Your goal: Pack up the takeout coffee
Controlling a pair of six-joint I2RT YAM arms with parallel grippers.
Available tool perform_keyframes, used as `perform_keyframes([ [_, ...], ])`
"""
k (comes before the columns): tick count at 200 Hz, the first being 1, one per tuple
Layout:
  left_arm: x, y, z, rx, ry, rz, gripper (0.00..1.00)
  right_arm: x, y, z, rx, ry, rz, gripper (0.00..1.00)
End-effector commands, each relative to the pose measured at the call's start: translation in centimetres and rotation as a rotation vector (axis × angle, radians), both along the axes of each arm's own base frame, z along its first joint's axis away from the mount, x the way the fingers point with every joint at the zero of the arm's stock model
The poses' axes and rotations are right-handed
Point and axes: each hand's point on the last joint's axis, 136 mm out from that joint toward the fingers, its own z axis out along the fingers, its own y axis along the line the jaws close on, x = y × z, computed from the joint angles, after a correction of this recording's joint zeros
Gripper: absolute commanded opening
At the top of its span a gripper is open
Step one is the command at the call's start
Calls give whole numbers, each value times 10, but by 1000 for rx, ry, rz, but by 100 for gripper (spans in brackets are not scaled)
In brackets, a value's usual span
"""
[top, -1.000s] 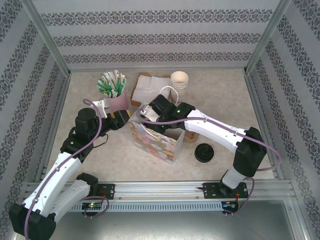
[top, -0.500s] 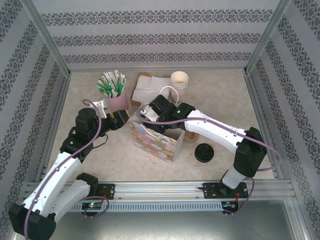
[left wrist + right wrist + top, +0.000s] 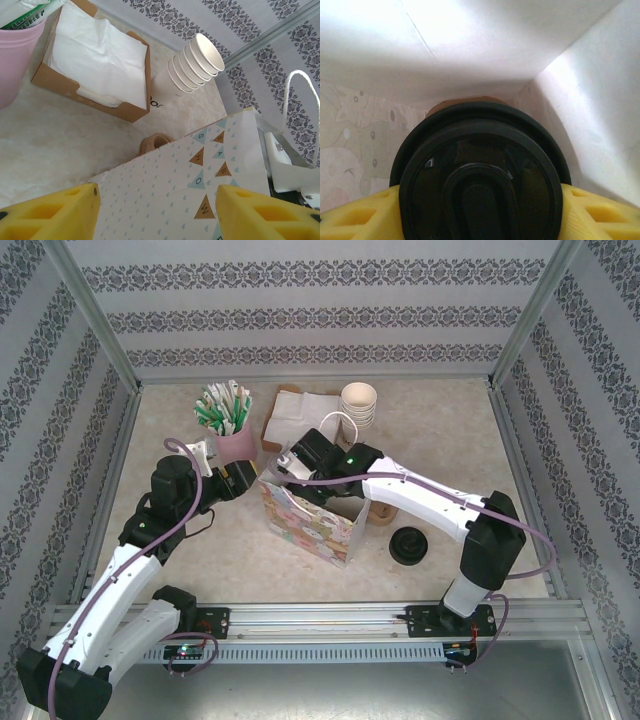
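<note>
at the far left of the pale stone-patterned table, a pink cup holds white and green wrapped sticks. just near of it my left gripper sits by the left end of the pastel printed paper gift bag. its yellow fingers are spread wide, with the bag's bunting-printed wall showing between them. i cannot tell whether they touch the paper. beyond, toward the far side, a brown cardboard tray of white napkins lies flat. the bag stands upright in the middle of the table, mouth up, its white cord handle arching above the rim. my right gripper reaches down into that mouth. it is pinching the takeout coffee, whose round black plastic lid sits between the two yellow fingers, and the bag's white inner walls rise around it. so the coffee is inside the bag, in my grip. to the right of the tray, near the far wall, is a stack of lidless white paper cups. a loose black plastic lid lies on the table, right of the bag and apart from it.
</note>
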Motion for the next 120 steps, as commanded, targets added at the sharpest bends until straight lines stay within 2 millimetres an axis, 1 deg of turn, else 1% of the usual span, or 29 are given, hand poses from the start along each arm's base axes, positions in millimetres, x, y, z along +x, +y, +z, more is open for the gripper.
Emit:
perform_keyframes([
  [1,-1,4,13,13,-31,10,63,-31,-62,-80,-346,195,-60,53],
  [24,-1,4,12,15,-28,10,63,-31,-66,-90,-382,213,-69,53],
  [80,-2,5,12,18,-31,10,63,-36,-75,-106,-449,232,-82,52],
  [120,-3,5,11,18,-32,11,63,-43,-73,-117,-474,254,-71,52],
])
